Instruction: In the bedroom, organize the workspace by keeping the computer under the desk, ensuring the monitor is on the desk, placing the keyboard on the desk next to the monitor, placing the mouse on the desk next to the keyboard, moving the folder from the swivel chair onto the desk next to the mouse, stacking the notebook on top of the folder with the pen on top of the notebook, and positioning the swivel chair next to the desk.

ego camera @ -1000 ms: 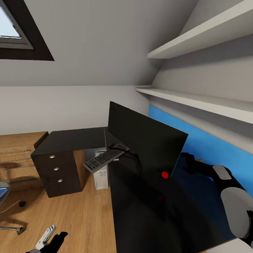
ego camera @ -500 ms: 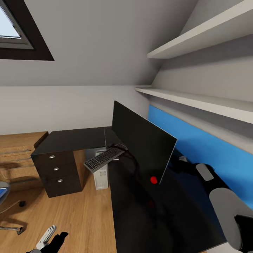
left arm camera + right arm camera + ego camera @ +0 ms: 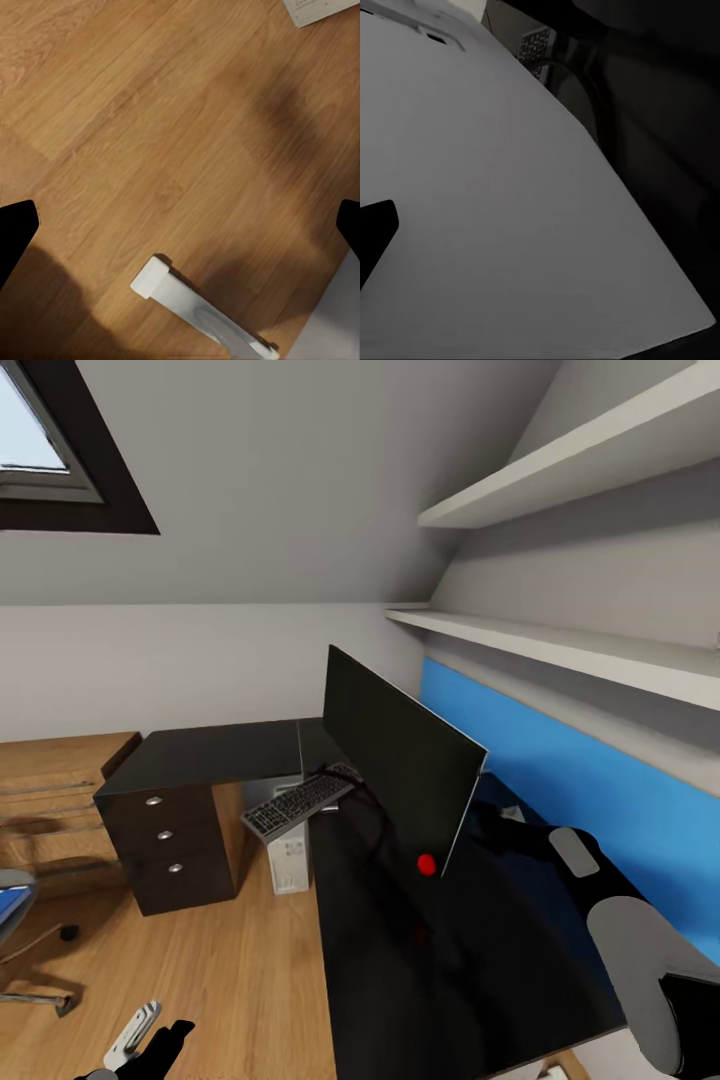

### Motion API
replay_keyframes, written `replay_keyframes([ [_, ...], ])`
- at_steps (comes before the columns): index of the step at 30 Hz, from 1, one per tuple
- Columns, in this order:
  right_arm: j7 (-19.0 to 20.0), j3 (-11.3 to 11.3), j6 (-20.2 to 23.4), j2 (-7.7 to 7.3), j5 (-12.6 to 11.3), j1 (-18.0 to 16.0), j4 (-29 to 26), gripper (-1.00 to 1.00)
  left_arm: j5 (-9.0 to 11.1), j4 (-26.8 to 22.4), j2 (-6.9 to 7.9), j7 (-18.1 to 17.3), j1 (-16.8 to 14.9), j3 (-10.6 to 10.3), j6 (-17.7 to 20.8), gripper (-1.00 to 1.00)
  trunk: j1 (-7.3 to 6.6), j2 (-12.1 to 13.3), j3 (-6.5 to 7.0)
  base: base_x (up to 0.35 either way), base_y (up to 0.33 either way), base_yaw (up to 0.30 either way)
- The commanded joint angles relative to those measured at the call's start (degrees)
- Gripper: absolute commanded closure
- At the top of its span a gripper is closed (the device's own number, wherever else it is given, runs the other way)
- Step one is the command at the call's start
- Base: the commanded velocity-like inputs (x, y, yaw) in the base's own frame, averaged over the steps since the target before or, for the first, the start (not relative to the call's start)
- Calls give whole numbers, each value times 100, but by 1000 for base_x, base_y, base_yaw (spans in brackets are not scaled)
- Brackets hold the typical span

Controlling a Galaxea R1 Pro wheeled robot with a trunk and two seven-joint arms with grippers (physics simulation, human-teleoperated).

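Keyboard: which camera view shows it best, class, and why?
The head view: the whole keyboard lies overhanging the desk edge beside the monitor. The right wrist view catches a few keys; the left wrist view, floor.

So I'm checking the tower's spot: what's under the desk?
Under the desk, the pale computer stands on the floor beside the drawer unit. The overhanging keyboard hides its top; the desktop covers anything further under.

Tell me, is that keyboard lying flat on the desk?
No. The keyboard is tilted, one end hanging past the desk edge above the floor.
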Motion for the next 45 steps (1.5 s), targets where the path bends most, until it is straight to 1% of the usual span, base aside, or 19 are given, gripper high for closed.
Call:
replay_keyframes([
  [1, 28, -28, 33, 3, 22, -5, 1, -100, 58, -11, -1, 45, -2, 5, 23, -100, -2, -5, -7, -117, 0, 0],
  [7, 32, -18, 32, 30, 22, -7, 1, -100, 55, -10, -1, 61, -2, 5, 24, -100, -2, -5, -7, -33, 0, 0],
  [10, 35, 65, 31, 62, 22, -11, -7, -100, 55, -10, -1, 71, -2, 5, 23, -100, -2, -5, -7, -5, 0, 0],
  [11, 36, 134, 34, 73, 22, -12, -20, -100, 55, -10, -1, 70, -2, 5, 23, -100, -2, -5, -7, -2, 0, 0],
  [13, 76, 341, 47, 111, 17, -13, -107, -100, 55, -10, -1, 60, -2, 5, 24, -100, -2, -5, -7, -1, 0, 0],
  [14, 149, 461, 51, 149, 18, -10, -150, -100, 55, -10, -1, 57, -2, 5, 24, -100, -2, -5, -7, 0, 0, 0],
  [15, 198, 523, 52, 164, 17, -9, -166, -100, 57, -10, -1, 55, -2, 5, 24, -100, -2, -5, -7, 0, 0, 0],
  [17, 419, 783, 51, 217, 16, -7, -202, -100, 61, -10, -1, 50, -2, 5, 24, -100, -2, -5, -7, 0, 0, 0],
  [20, 566, 1035, 41, 297, 18, -1, -219, -100, 63, -10, -1, 45, -2, 5, 24, -100, -2, -5, -7, 0, 0, 0],
  [21, 592, 1086, 38, 334, 18, 4, -222, -100, 63, -10, -1, 44, -2, 5, 24, -100, -2, -5, -7, 0, 0, 0],
  [26, 629, 1175, 20, 486, 21, 65, -227, -100, 59, -10, -1, 47, -2, 5, 24, -100, -2, -5, -7, 0, 0, 0],
  [32, 634, 1191, 15, 667, 22, 140, -227, -100, 61, -10, -1, 51, -2, 5, 24, -100, -2, -5, -7, 0, 0, 0],
  [34, 635, 1215, 14, 755, 22, 169, -227, -100, 63, -10, -1, 51, -2, 5, 24, -100, -2, -5, -7, 0, 0, 0],
  [36, 638, 1282, 10, 812, 22, 187, -227, -100, 62, -10, -1, 51, -2, 5, 24, -100, -2, -5, -7, 0, 0, 0],
  [40, 642, 1546, -10, 996, 27, 203, -227, -100, 63, -10, -1, 51, -2, 5, 24, -100, -2, -5, -7, 0, 0, 0],
  [41, 643, 1574, -17, 1042, 29, 204, -227, -100, 63, -10, -1, 48, -2, 5, 24, -100, -2, -5, -7, 0, 0, 0],
  [45, 643, 1621, -27, 1111, 31, 206, -228, -100, 64, -10, -1, 43, -2, 5, 24, -100, -2, -5, -7, 0, 5, 0],
])
